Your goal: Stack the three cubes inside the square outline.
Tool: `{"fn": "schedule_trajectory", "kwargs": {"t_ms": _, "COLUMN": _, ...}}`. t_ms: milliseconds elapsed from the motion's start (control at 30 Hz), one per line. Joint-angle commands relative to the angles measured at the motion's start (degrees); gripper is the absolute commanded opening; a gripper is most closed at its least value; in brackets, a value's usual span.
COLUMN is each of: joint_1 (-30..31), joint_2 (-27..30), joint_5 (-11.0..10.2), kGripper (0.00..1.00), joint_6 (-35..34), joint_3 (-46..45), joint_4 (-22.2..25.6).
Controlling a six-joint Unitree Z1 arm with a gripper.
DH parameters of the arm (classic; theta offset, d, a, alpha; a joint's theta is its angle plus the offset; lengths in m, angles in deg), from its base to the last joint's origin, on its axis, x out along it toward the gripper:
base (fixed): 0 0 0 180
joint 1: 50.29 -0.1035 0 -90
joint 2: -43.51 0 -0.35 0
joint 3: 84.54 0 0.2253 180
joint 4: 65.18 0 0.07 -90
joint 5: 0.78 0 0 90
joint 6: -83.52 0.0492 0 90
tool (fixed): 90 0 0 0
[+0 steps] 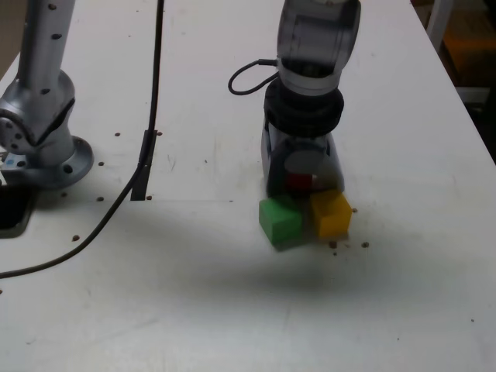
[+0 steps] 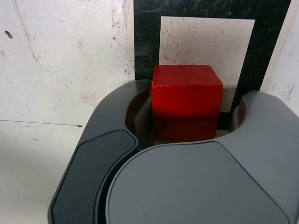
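The red cube stands on the square outline, a black frame with a white centre, and covers its near edge. My gripper points down around the cube, its jaws on either side. A gap shows between the cube and one jaw, so the gripper is open. In the exterior view the gripper hides the outline, and only a bit of the red cube shows between the jaws. The green cube and the yellow cube sit side by side on the table just in front of the gripper.
The arm's grey base stands at the exterior view's left. A black cable runs from the view's top edge across the table, beside a straight black strip. Small dark specks lie by the yellow cube. The table's edge runs down the right.
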Motion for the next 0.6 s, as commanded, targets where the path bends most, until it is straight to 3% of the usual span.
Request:
{"fn": "schedule_trajectory", "kwargs": {"t_ms": 0, "joint_1": -0.10, "joint_2": -0.14, "joint_5": -0.23, "kGripper": 0.77, "joint_6": 0.30, "joint_3": -0.28, "joint_4": -0.26}}
{"fn": "schedule_trajectory", "kwargs": {"t_ms": 133, "joint_1": -0.10, "joint_2": 0.49, "joint_5": -0.78, "kGripper": 0.83, "joint_6": 0.64, "joint_3": -0.44, "joint_4": -0.70}}
{"fn": "schedule_trajectory", "kwargs": {"t_ms": 567, "joint_1": -0.10, "joint_2": 5.50, "joint_5": -4.27, "kGripper": 0.83, "joint_6": -0.72, "joint_3": 1.43, "joint_4": 2.37}}
